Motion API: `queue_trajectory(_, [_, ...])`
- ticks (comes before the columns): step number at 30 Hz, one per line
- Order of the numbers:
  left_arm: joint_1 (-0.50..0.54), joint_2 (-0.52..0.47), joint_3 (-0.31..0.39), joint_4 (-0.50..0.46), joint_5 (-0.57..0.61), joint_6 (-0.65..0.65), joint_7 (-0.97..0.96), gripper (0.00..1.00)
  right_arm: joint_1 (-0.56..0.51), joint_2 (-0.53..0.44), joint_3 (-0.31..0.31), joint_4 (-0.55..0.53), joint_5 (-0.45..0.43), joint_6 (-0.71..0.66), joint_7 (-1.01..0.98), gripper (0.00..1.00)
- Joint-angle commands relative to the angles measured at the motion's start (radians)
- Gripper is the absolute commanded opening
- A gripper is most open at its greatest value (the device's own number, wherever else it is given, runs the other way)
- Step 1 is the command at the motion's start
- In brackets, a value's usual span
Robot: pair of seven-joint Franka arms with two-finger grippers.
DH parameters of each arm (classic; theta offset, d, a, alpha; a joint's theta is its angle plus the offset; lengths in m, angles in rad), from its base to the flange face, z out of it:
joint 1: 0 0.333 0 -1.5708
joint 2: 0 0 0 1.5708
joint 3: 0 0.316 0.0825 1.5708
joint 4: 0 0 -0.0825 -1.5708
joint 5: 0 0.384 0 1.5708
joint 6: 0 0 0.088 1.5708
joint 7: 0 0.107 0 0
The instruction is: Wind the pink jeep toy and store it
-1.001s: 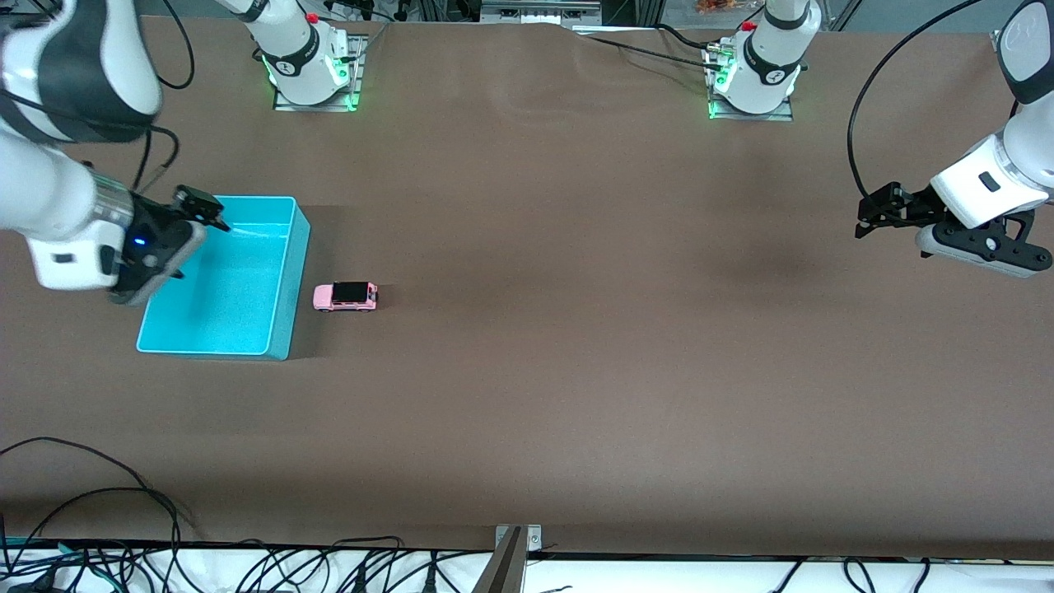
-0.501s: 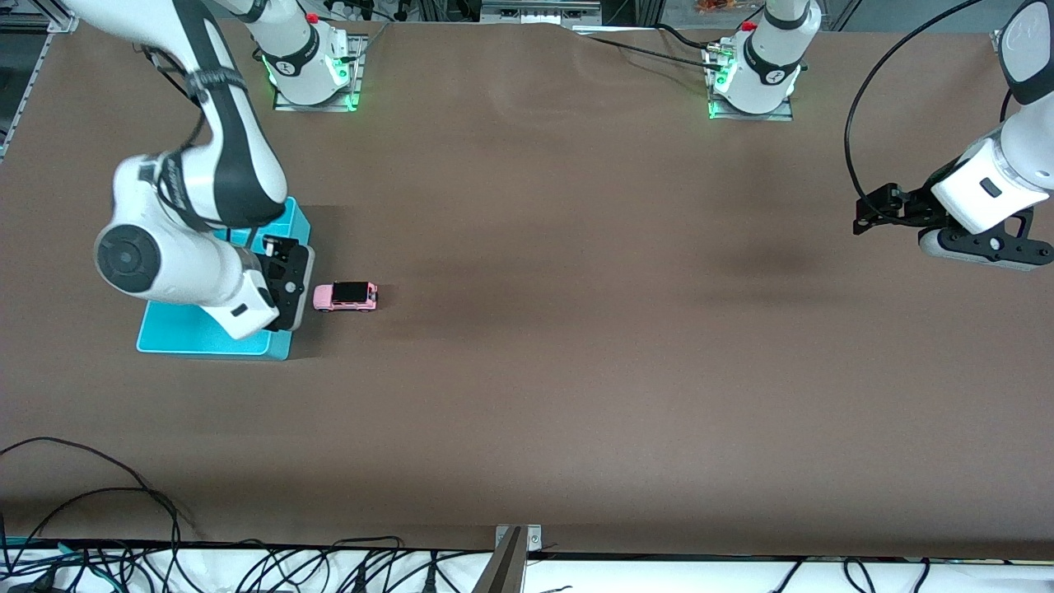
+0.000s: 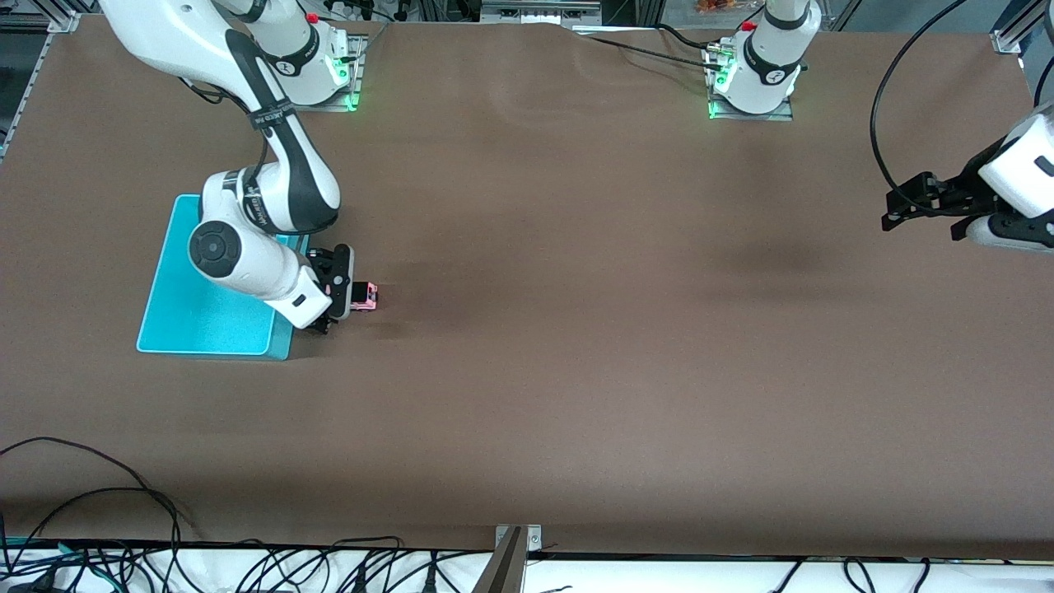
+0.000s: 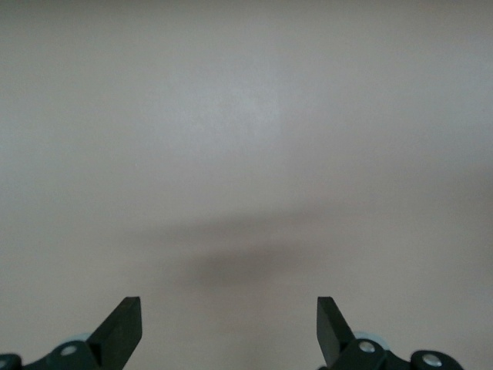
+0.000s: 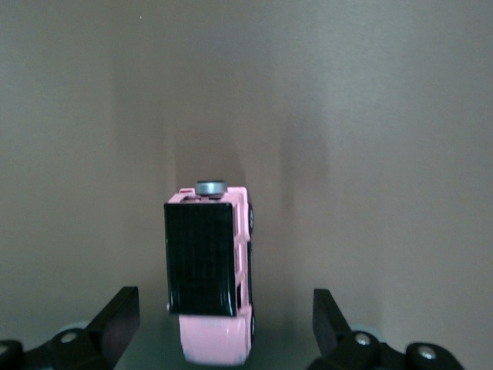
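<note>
The small boxy pink jeep toy (image 3: 366,296) with its black roof panel sits on the brown counter (image 3: 576,346), just beside the shallow turquoise plastic bin (image 3: 177,321) on the side toward the left arm's end, and apart from the bin wall. The right gripper (image 3: 339,298) is low over the end of the toy that faces the bin, hiding most of the car in the front view so that only its pink end toward the left arm's end of the counter and part of its black roof show. In the right wrist view the pink jeep toy (image 5: 209,274) stands on its wheels between the two dark fingers (image 5: 115,320), which are spread wide with clear counter showing on either side of the car; neither finger touches it. A small grey round spare wheel (image 5: 209,187) shows on the end of the car away from the gripper. The right arm's white links pass over part of the bin. The left gripper (image 3: 926,202) hangs in the air over the bare counter at the left arm's end, well apart from toy and bin, waiting; in the left wrist view its fingers (image 4: 123,327) are spread apart with only plain counter between them.
</note>
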State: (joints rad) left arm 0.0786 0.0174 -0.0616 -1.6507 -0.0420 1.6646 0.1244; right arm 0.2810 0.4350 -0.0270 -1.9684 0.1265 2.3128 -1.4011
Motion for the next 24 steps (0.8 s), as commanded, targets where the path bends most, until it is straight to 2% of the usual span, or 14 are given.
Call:
queue_trajectory(1, [0.001, 0.001, 0.000, 0.040, -0.009, -0.022, -0.009, 1.00, -0.006, -0.025, 0.012, -0.090, 0.018, 0.092, -0.062, 1.00])
queue_trajectory(7, [0.003, -0.001, 0.003, 0.040, -0.009, -0.023, -0.008, 1.00, -0.006, -0.022, 0.013, -0.130, 0.018, 0.154, -0.097, 1.00])
queue_trajectory(9, [0.003, 0.003, 0.005, 0.043, -0.007, -0.022, 0.000, 1.00, -0.006, -0.012, 0.013, -0.135, 0.018, 0.169, -0.108, 0.90])
queue_trajectory(12, [0.003, 0.009, 0.005, 0.063, -0.007, -0.022, 0.001, 1.00, -0.006, 0.005, 0.015, -0.133, 0.018, 0.188, -0.108, 0.65])
queue_trajectory(18, [0.003, 0.007, 0.003, 0.065, -0.007, -0.022, 0.000, 1.00, -0.006, 0.011, 0.028, -0.133, 0.016, 0.197, -0.110, 0.31])
queue_trajectory(20, [0.003, 0.007, 0.003, 0.065, -0.006, -0.022, 0.001, 1.00, -0.006, 0.010, 0.030, -0.130, 0.012, 0.194, -0.117, 0.24])
queue_trajectory(24, [0.003, 0.007, 0.003, 0.066, -0.006, -0.022, 0.001, 1.00, -0.006, -0.002, 0.035, -0.121, 0.013, 0.188, -0.122, 0.23])
